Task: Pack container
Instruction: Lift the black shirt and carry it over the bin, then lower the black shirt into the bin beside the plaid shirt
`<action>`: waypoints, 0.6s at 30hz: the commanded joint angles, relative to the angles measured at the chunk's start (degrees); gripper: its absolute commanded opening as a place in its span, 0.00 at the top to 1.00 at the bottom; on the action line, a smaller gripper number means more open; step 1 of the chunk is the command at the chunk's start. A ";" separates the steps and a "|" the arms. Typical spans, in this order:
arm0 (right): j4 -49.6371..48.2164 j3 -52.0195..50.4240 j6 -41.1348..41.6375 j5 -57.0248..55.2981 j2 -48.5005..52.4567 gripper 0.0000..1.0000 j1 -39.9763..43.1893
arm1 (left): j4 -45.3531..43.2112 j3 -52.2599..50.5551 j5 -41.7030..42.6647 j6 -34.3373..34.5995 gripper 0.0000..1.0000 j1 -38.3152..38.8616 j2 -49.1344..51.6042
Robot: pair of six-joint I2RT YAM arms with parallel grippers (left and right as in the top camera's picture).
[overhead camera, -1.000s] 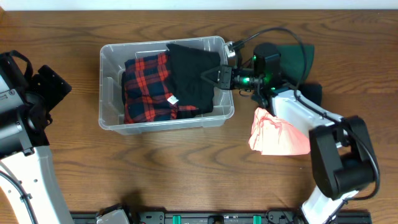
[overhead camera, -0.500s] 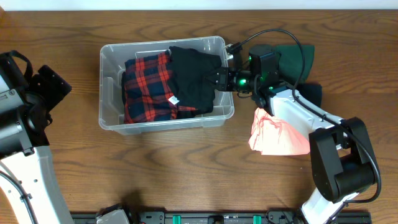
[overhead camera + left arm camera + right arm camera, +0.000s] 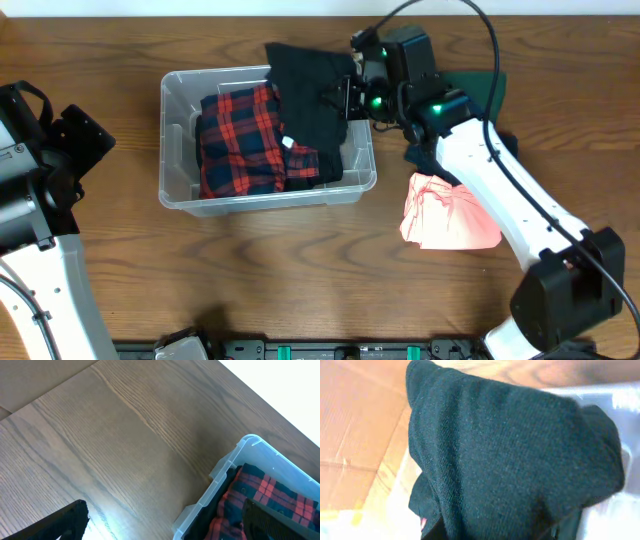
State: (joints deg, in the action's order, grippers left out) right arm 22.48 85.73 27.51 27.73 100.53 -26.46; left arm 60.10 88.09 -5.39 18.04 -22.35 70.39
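Above the table [image 3: 120,270], the clear, colourless container [image 3: 172,150] sits left of centre holding a red plaid garment [image 3: 235,145], and the right hand [image 3: 345,100] is clamped on a black garment [image 3: 305,110] hanging across its far right rim; released here, the cloth would likely drape over the edge or slide outside. At the left wrist, the left hand [image 3: 172,527] stands wide apart and empty, the container's rounded corner showing beyond it. At the right wrist, black knit fills the view, hiding the fingers.

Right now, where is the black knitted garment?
Overhead, the black knitted garment is held up over the right end of the clear plastic container, spilling over its far rim, beside the red plaid cloth, pinched by the right gripper.
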 commanded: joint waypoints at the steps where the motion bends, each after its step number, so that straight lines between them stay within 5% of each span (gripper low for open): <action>1: 0.70 0.87 -8.70 3.87 -0.07 0.99 -2.01 | 0.11 0.74 -0.92 0.24 0.02 -0.24 0.07; 8: 6.67 0.76 -11.89 3.58 3.32 0.99 -3.08 | 0.11 0.74 -0.92 0.24 0.02 -0.24 0.07; 18: 14.67 0.76 -16.13 -20.09 8.28 0.99 -3.23 | 0.11 0.74 -0.92 0.24 0.02 -0.24 0.07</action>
State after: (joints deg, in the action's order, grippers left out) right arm 36.67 85.84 14.37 15.64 108.16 -29.45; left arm 60.10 88.09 -5.39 18.04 -22.35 70.39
